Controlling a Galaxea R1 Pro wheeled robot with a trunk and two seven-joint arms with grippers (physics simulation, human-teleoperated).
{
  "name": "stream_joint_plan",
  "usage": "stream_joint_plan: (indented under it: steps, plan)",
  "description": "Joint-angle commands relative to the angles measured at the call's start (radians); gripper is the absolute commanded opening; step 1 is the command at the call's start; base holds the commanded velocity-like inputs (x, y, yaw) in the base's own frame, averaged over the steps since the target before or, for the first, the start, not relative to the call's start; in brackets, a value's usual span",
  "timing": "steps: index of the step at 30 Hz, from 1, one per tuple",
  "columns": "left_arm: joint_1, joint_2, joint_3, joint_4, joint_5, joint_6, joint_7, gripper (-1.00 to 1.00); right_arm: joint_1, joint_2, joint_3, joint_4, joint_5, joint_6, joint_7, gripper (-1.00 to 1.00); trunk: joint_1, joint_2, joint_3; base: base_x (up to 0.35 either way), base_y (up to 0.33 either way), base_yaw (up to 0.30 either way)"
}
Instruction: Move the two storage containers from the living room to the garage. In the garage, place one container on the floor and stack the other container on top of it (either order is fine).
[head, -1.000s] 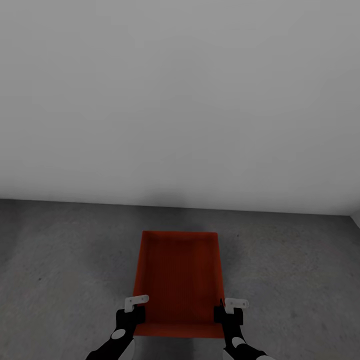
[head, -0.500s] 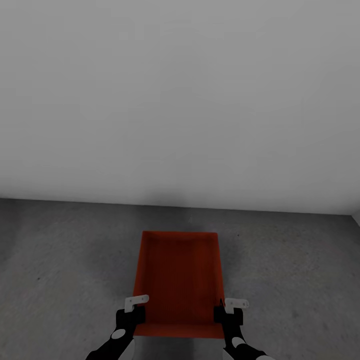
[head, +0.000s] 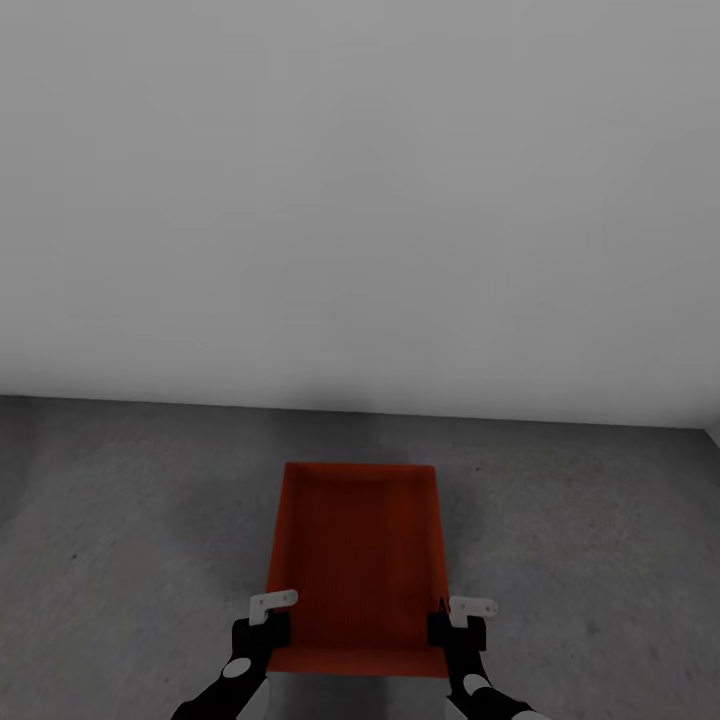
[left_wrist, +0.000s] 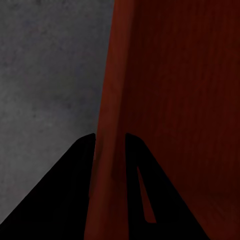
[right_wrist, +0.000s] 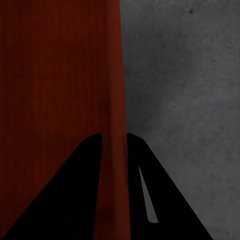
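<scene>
stretching across the lower part of the head view is a dark grey floor (head: 120, 540), rough and mottled like concrete, with a few small dark specks on it. it meets a plain pale grey wall (head: 360, 200) along a straight line that runs from side to side, and at the far right edge a second wall begins, forming a corner. one orange-red box (head: 360, 550) is in view. it is rectangular with thin straight walls and a flat bottom, its open side up, its long sides running away from the robot toward the wall. whether it rests on the floor or is held just above it cannot be told. two grippers hold it at its near end, one on each long side. the left gripper (head: 262, 625), black with a pale tab on top, sits at the box's left wall; in the left wrist view its two dark fingers (left_wrist: 75, 180) stand one on each side of that thin wall (left_wrist: 107, 150), closed onto it, with grey floor on the outer side. the right gripper (head: 456, 628) sits at the right wall; in the right wrist view its fingers (right_wrist: 85, 180) likewise clamp that wall (right_wrist: 114, 150) between them, with concrete beyond.
</scene>
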Motion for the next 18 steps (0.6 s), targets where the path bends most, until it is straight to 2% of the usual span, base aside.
stream_joint_plan:
  steps: [1, 8, 18]
  plan:
    - [-0.001, 0.001, -0.002, 0.003, 0.014, 0.039, -0.003, -1.0, -0.001, -0.007, -0.004, -0.002, 0.008, -0.04, 0.003, -1.0, 0.0, 0.0, -0.001, 0.0, 0.0, 0.0]
    - [0.0, 0.001, -0.002, 0.003, 0.014, 0.039, -0.003, -1.0, -0.001, -0.008, -0.004, -0.002, 0.007, -0.039, 0.003, -1.0, 0.0, 0.0, -0.001, 0.0, 0.0, 0.0]
    - [0.0, 0.002, -0.002, 0.003, 0.014, 0.039, -0.004, -1.0, -0.001, -0.007, -0.004, -0.002, 0.009, -0.04, 0.003, -1.0, 0.034, -0.063, -0.029, 0.0, 0.0, 0.0]
